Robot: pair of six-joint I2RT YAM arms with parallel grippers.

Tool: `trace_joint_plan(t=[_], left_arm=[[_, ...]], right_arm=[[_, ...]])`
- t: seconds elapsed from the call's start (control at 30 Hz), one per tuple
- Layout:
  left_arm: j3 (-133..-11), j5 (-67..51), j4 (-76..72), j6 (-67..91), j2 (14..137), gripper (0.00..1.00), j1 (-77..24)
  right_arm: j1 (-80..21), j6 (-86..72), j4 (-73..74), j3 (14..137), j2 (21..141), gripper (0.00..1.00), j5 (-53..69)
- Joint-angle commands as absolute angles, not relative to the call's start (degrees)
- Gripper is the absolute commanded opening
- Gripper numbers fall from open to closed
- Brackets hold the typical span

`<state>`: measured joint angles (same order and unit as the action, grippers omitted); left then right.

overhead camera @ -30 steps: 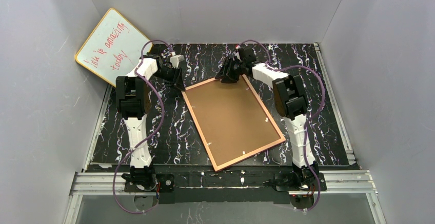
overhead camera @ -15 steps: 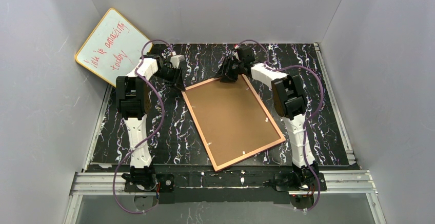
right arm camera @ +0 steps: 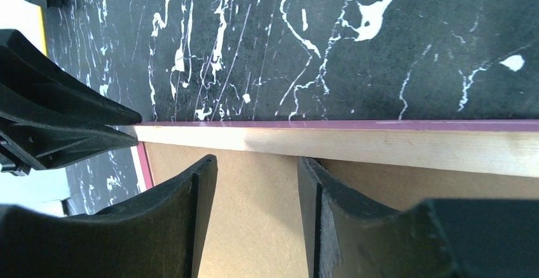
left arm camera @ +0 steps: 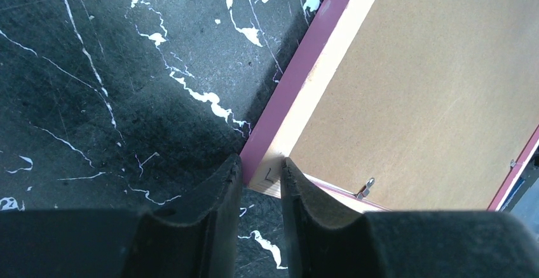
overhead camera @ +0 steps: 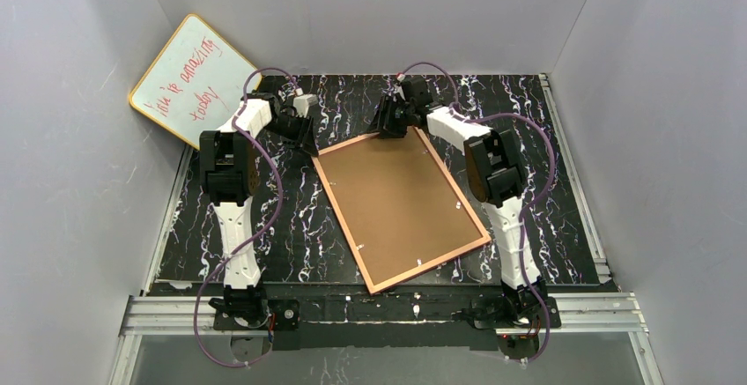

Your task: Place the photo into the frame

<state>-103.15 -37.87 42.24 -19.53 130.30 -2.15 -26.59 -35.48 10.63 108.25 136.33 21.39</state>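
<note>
- So, the thin rectangular picture frame with the pink edge and pale wood rear (left arm camera: pixel 304 81) lay face-down mid-table, with its brown fibreboard backing board (overhead camera: pixel 401 204) facing up. The photo wasn't showing anywhere, so I couldn't tell if it was under that board.
- The frame's long axis ran from the far side back toward the arm bases, slanted right. Its short far rail sat between the two grippers.
- The left gripper (left arm camera: pixel 262 163) came in from outside the frame, jaws nearly together and pinched on the far-left corner.
- The right gripper (right arm camera: pixel 257 163) hung just over the board by the far rail, jaws about half apart with nothing in them.
- My guess is the right arm was better placed for any work along that far rail. There was bare black marbled tabletop (overhead camera: pixel 264 226) on every side, and the yellow-edged whiteboard (overhead camera: pixel 189 77) sat well off to the left.
</note>
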Motion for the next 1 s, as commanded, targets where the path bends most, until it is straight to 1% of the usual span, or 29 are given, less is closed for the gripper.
trace_joint_plan(t=[0.0, 0.07, 0.1, 0.13, 0.17, 0.27, 0.33, 0.43, 0.63, 0.77, 0.97], left_arm=[[-104.7, -35.0, 49.8, -20.6, 130.7, 0.24, -1.9], [-106.4, -34.9, 51.4, -20.6, 130.1, 0.25, -1.0], [-107.5, -34.7, 52.6, -20.8, 129.9, 0.26, -0.5], [-108.7, -34.7, 53.9, -21.3, 129.6, 0.28, -0.1], [-109.9, -34.6, 55.4, -21.8, 129.1, 0.33, 0.9], [-110.1, -34.4, 57.3, -22.4, 126.8, 0.46, 3.6], [-109.4, -34.2, 58.1, -22.8, 125.1, 0.51, 5.0], [-107.5, -34.5, 59.1, -23.8, 122.2, 0.58, 7.1], [-102.1, -34.3, 60.9, -26.9, 115.5, 0.61, 9.5], [-97.9, -33.8, 61.1, -28.4, 111.5, 0.61, 10.3], [-93.7, -32.6, 60.9, -29.6, 107.0, 0.61, 10.6]], right_arm=[[-29.9, -30.2, 9.2, 108.0, 128.5, 0.63, 19.3], [-33.6, -27.6, 11.2, 106.4, 124.9, 0.72, 15.7], [-35.5, -26.0, 13.0, 105.9, 123.4, 0.78, 12.8], [-37.4, -24.8, 14.9, 105.3, 121.8, 0.83, 9.8], [-39.6, -23.8, 16.7, 104.7, 120.6, 0.86, 7.2], [-45.4, -22.8, 22.7, 102.1, 118.3, 0.92, -1.1], [-49.3, -22.9, 25.7, 99.5, 117.4, 0.94, -6.1], [-54.9, -23.5, 27.6, 95.5, 116.4, 0.94, -11.2], [-63.3, -26.3, 30.4, 93.5, 117.1, 0.9, -15.9], [-67.1, -27.6, 31.4, 94.2, 118.0, 0.84, -19.1], [-70.8, -28.3, 35.8, 98.2, 121.9, 0.7, -24.5]])
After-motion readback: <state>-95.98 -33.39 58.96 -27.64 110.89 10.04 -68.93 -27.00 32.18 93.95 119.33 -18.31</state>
